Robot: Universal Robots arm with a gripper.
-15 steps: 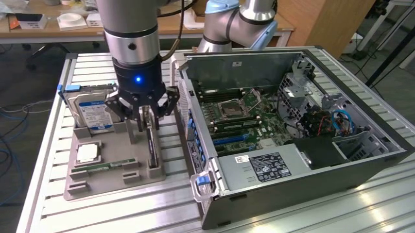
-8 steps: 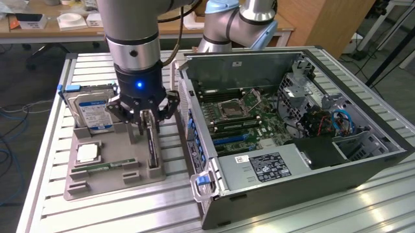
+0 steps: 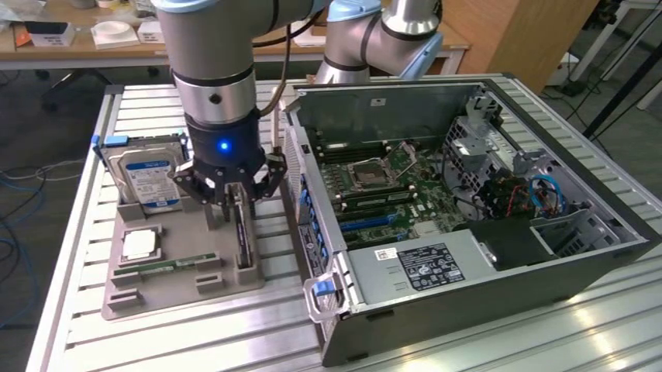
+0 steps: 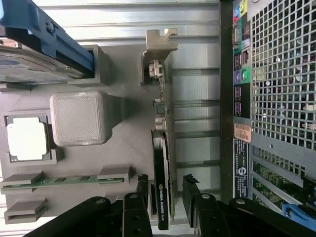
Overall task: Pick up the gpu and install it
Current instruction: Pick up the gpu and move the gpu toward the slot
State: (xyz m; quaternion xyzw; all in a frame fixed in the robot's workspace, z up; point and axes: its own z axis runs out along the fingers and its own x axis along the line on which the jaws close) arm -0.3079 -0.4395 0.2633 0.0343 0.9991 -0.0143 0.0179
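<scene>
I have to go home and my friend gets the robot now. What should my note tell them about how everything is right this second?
The hand is open. It sits low over the gpu with one finger on each side of the card, not squeezing it.
The gpu stands on its edge in a slot of the gray tray, next to the open computer case.
Done: the hand is lined up around the card.
Left: the gpu is not yet gripped, lifted or put in the computer case.
</scene>
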